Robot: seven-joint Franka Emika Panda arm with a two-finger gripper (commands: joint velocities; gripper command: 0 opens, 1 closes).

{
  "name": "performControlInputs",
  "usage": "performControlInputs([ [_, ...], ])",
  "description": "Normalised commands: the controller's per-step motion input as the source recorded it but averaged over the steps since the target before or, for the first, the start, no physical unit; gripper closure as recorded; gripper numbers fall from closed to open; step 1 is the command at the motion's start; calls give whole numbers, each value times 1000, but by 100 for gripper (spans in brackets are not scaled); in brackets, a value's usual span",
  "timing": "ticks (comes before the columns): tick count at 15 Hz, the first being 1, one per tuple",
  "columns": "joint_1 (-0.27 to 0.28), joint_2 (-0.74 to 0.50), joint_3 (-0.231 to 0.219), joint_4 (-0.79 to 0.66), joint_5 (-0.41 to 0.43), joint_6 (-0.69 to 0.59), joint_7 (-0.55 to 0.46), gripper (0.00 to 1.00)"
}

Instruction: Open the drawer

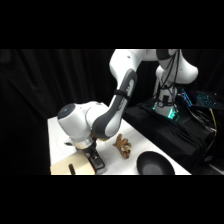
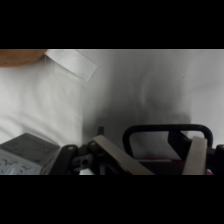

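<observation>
1. The claw (image 2: 150,160) is down near the front of the white tabletop (image 1: 60,135), its fingers (image 2: 196,155) spread either side of the handle (image 2: 167,131).
2. The drawer (image 2: 162,162) sits beside it, red front showing.
3. A black bowl (image 1: 155,164) sits to the right.

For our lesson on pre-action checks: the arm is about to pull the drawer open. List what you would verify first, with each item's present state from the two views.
1. Gripper is down at the black loop handle: ok, the handle arches right by the fingers in the wrist view.
2. Fingers straddle the handle bar: cannot tell; one finger crosses in front of it.
3. Fingers closed on the handle: not yet, they are open.
4. Drawer not yet pulled out: cannot tell, the picture's bottom edge cuts it off.
5. Nearby things out of the way: ok, the brown object and the black bowl lie apart from the gripper in the side view.
</observation>
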Motion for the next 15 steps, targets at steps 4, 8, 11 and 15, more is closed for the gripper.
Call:
performControlInputs([
  [4, -31, -185, -3, -248, 97, 129, -103, 0],
  [8, -31, -224, -7, -292, 96, 148, -94, 0],
  [11, -34, -245, -10, -313, 97, 151, -91, 0],
  [15, -38, -265, -12, -338, 99, 152, -93, 0],
])
